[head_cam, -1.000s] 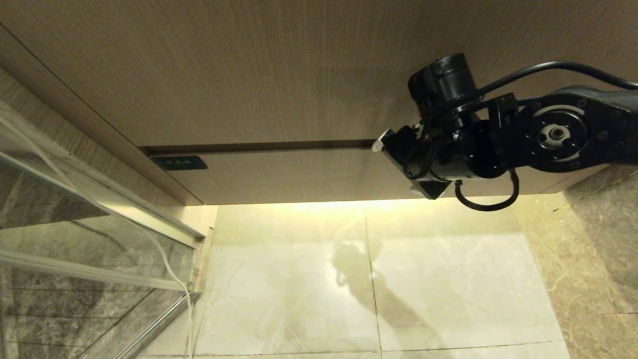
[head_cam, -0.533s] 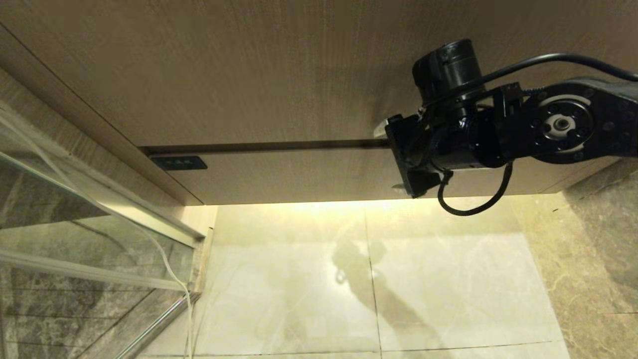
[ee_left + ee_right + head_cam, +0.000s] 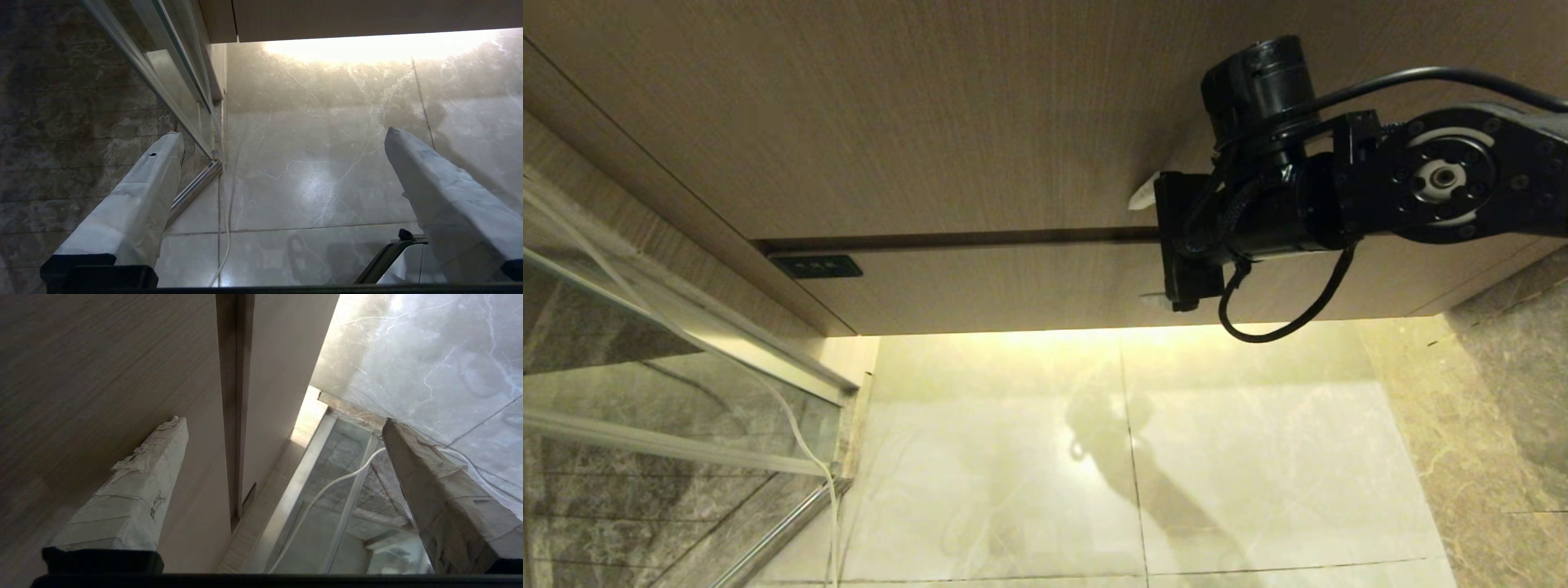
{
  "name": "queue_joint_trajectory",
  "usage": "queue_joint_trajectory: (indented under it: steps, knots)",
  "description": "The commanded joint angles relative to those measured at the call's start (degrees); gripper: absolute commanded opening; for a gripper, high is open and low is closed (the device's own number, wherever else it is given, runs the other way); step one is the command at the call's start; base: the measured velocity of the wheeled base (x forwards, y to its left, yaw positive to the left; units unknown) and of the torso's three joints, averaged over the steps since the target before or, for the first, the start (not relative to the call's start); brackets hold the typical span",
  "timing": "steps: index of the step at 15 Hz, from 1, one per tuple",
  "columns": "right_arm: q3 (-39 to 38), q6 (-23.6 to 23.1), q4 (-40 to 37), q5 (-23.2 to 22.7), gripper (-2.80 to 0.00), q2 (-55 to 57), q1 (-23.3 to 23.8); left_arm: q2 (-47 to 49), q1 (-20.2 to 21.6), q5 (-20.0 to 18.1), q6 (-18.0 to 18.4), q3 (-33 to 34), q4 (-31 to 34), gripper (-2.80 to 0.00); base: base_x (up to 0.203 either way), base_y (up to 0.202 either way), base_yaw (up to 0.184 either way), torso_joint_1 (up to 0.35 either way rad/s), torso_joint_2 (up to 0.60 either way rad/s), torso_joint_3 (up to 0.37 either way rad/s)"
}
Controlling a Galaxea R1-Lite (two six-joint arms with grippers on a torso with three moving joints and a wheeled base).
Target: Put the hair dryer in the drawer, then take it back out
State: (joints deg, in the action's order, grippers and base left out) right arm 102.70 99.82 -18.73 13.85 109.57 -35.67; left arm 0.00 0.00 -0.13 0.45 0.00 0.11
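From my seat the change since a second ago is in the right arm: its wrist has rolled, so the right gripper [image 3: 1145, 247] that sat slanted across the drawer front now stands nearly upright in the head view, one white-wrapped tip up on the taller wood-grain panel [image 3: 931, 114], the other low on the drawer [image 3: 1013, 286]; the black motor housing has climbed a little higher against that panel; the floor, glass and cabinet have not shifted, so the camera held still.

Nearest me, the left gripper [image 3: 284, 134] hangs over the marble floor [image 3: 318, 171] with its fingers [image 3: 139, 192] spread wide and holding nothing; a glass partition [image 3: 171, 73] and a thin white cord [image 3: 226, 228] run beside it.

Farther out, the right gripper's fingers [image 3: 139, 486] are also spread wide and grip nothing; in the right wrist view they straddle the dark seam [image 3: 233, 396] between panel and drawer front, one over the tall panel, the other over the glass and floor side; I cannot tell whether either tip touches the wood.

The drawer is shut, flush under the tall panel, its small black rectangular mark [image 3: 815, 266] at the left end of the front; a lit strip glows beneath it on the floor.

The hair dryer shows in none of my views.
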Motion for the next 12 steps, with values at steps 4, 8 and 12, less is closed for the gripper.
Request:
queue_joint_trajectory:
  steps: [4,8,12]
  knots:
    - [-3.27,-11.17,-1.01,-2.24,0.0,-1.03,-0.02,0.0,0.0,0.03,0.08,0.0,-0.02,0.0,0.0,0.0,0.0,0.0,0.0,0.0]
    - [-11.82,-23.08,-3.12,-4.96,0.0,-3.78,0.05,0.0,0.0,-0.04,0.07,0.0,-0.02,0.0,0.0,0.0,0.0,0.0,0.0,0.0]
    - [-16.0,-34.86,-5.49,-8.35,0.0,-5.79,0.11,0.0,0.0,0.01,-0.01,0.0,-0.02,0.0,0.0,0.0,0.0,0.0,0.0,0.0]
